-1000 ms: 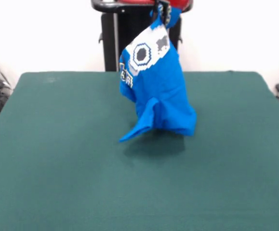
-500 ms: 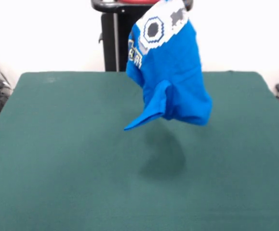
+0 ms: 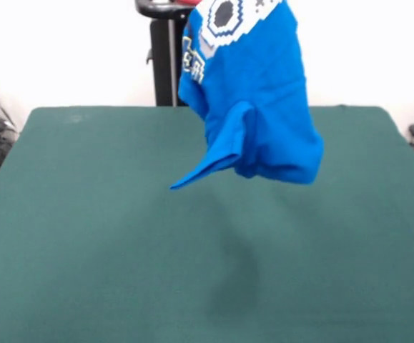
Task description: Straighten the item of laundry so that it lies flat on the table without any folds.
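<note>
Hanging clear above table (image 3: 85,271): T-shirt (image 3: 264,107), bunched, top at 12 o'clock edge of frame, hem and one sleeve flap toward 7 o'clock.
- Print: pixel pattern, lettering partly folded under.
- Gripper: out of frame; claw closed; presumably pinching upper fabric.
- Shadow: on felt near 6 o'clock, well apart from cloth.
- Advice: you lower slowly, let hem touch first, drag toward one side so cloth unrolls flat; avoid dropping in heap.

A black pedestal column (image 3: 165,61) with a paler vertical strip on its left side carries a rounded black cap edged in red (image 3: 165,7); the rest is hidden.
</note>
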Tool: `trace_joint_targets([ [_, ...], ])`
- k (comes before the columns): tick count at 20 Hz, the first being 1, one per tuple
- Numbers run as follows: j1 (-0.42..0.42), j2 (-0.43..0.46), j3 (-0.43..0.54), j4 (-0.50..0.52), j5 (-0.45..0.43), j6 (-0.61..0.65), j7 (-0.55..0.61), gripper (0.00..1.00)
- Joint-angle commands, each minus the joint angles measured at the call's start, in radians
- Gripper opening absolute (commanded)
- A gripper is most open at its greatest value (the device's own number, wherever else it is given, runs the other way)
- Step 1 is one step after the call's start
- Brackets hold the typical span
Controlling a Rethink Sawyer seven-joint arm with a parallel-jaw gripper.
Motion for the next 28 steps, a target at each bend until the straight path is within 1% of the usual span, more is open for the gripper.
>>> trace_joint_targets([
  [1, 0.023, 0.046, 0.040, 0.181, -0.002, -0.244, 0.277, 0.00],
  [5, 0.035, 0.050, 0.052, 0.300, 0.011, -0.414, 0.287, 0.00],
  [9, 0.033, 0.061, 0.064, 0.356, 0.013, -0.503, 0.269, 0.00],
  [13, 0.040, 0.072, 0.057, 0.382, 0.004, -0.562, 0.268, 0.00],
  [23, 0.007, 0.108, 0.096, 0.423, 0.024, -0.644, 0.239, 0.00],
  [25, -0.004, 0.110, 0.110, 0.446, 0.035, -0.708, 0.242, 0.00],
  [28, 0.037, 0.130, 0.068, 0.468, 0.005, -0.902, 0.322, 0.00],
])
